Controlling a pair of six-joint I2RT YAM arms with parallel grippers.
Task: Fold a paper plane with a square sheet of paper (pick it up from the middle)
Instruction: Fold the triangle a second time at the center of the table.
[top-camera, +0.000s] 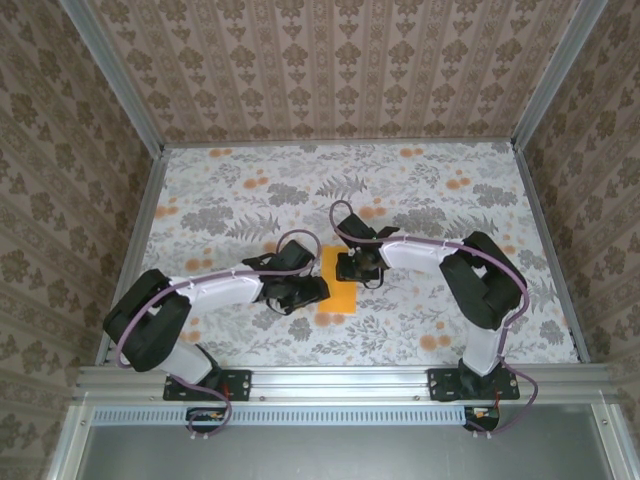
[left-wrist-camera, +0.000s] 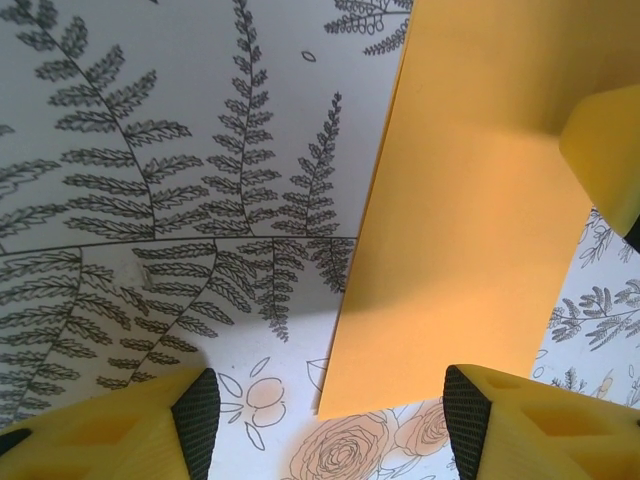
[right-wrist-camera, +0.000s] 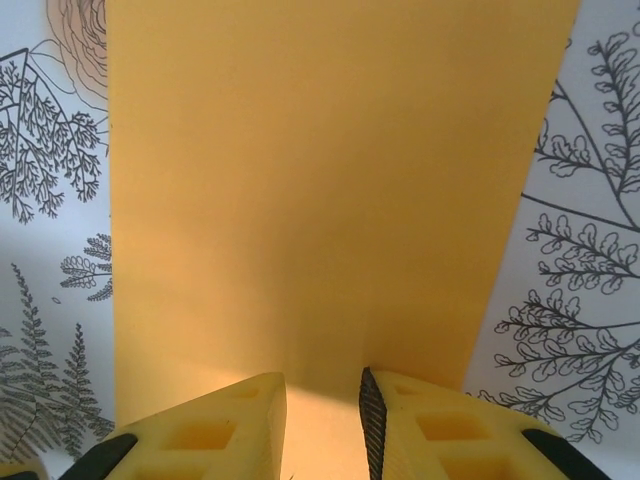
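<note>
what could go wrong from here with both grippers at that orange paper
1. The right gripper has its fingers narrowly parted over the middle of the flat sheet of paper. Closing there may crumple the sheet or slip off it.
2. The left gripper is wide open across the sheet's corner and the printed tablecloth. A push from it could skew the sheet.
3. In the top view both grippers sit close together, so they may bump.

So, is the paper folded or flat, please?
Flat on the table: the paper shows no crease or raised flap in wrist views; whether doubled, cannot tell.
</note>
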